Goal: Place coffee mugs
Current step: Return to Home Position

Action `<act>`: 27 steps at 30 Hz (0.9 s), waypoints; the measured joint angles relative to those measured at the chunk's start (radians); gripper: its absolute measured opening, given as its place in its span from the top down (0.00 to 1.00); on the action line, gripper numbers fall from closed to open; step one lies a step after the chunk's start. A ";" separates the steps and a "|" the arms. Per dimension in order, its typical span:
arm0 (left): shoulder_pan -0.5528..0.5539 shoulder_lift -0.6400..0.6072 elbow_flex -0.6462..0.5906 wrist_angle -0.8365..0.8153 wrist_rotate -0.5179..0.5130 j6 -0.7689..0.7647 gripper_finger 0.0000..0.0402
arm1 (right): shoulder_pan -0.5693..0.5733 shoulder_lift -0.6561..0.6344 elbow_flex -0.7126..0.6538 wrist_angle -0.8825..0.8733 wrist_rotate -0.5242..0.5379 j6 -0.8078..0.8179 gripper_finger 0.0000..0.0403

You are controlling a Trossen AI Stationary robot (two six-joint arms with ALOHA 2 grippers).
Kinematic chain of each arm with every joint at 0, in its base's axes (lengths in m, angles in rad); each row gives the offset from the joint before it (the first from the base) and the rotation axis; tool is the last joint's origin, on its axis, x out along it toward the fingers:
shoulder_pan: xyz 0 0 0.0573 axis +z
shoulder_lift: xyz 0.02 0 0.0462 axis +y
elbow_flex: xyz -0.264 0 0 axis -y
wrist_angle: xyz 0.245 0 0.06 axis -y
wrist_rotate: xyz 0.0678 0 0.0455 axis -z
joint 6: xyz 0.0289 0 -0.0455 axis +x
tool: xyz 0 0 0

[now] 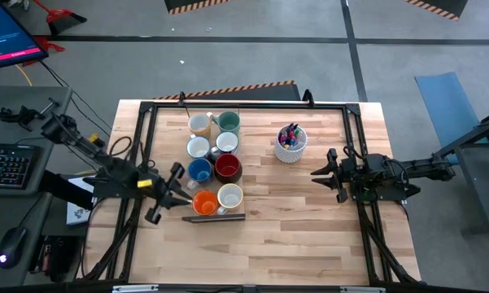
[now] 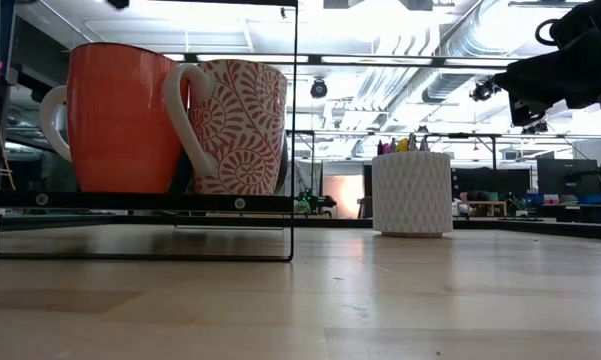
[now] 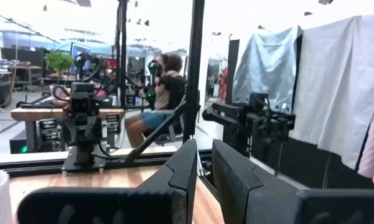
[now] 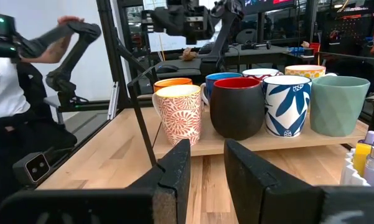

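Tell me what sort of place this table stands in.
Most likely a robotics lab or workshop. Hazard-striped tape marks the grey floor, bare ducts run overhead, and monitors stand in the room beyond the table.

Robotics lab here — exposed ceiling ducts (image 2: 460, 60), hazard-striped floor tape (image 1: 244, 88), monitor (image 1: 8, 37) and keyboard (image 1: 8, 163) beside the wooden workbench (image 1: 309, 220) — another arm rig (image 3: 82, 124) beyond.

A light wooden table (image 1: 309, 212) carries a low black-framed shelf (image 4: 311, 140) and, just beside it, a white textured cup of pens (image 1: 290, 145). Eight coffee mugs (image 1: 227, 166) stand upright on the shelf in two rows.
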State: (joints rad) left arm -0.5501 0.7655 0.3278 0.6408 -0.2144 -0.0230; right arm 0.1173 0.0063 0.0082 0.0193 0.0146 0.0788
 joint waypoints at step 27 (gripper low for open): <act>0.406 -0.659 -0.249 -0.360 0.249 -0.079 0.90 | 0.000 0.000 0.000 0.000 0.000 0.000 0.80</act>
State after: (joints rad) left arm -0.1436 0.1060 0.0792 0.2808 0.0342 -0.1020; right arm 0.1173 0.0063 0.0082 0.0193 0.0143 0.0788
